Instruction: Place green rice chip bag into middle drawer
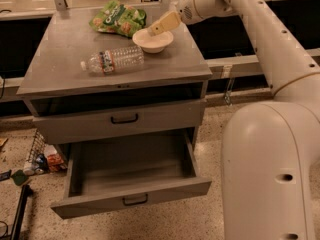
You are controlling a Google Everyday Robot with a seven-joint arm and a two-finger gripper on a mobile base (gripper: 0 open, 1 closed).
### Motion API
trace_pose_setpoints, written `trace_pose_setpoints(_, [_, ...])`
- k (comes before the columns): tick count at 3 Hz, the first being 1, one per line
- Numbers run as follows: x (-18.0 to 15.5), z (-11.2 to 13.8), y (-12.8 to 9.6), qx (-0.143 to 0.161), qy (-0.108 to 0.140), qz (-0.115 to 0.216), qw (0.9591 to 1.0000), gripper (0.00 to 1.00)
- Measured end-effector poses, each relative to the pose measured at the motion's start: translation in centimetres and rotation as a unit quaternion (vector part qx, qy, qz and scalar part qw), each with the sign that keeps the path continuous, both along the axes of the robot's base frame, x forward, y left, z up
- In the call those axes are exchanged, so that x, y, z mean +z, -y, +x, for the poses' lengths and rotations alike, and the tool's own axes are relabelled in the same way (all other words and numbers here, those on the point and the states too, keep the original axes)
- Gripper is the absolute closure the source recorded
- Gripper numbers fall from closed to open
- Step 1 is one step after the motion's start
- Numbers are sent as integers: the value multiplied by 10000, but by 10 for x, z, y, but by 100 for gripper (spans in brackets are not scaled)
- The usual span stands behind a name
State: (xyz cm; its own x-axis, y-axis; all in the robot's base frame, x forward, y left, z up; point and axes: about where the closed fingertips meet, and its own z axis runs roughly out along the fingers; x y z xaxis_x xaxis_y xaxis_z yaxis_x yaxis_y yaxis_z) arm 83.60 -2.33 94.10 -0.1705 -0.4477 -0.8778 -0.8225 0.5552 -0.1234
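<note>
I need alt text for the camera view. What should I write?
A white robot arm holds its end effector over a white bowl, beside a green rice chip bag at the back of a gray cabinet top. A clear water bottle lies on its side nearer the front, and the lowest drawer is pulled out.

I read this as a test lab: grey drawer cabinet (120, 119) on speckled floor (200, 221), long counter (25, 6) behind it, my hand (158, 27) above its tabletop (60, 59).
</note>
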Motion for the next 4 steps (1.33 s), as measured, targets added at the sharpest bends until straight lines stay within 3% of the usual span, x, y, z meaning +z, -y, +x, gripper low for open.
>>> trace_pose_setpoints(1, [-1,19,1,-309,81,296,9990,0])
trace_pose_setpoints(2, [-4,74,-12,-1251,180,933,9876,0])
trace_pose_setpoints(3, [3,99,-30,-1426,337,1300,9806,0])
trace_pose_setpoints(4, [-3,113,-63,-1119,461,1299,9841,0])
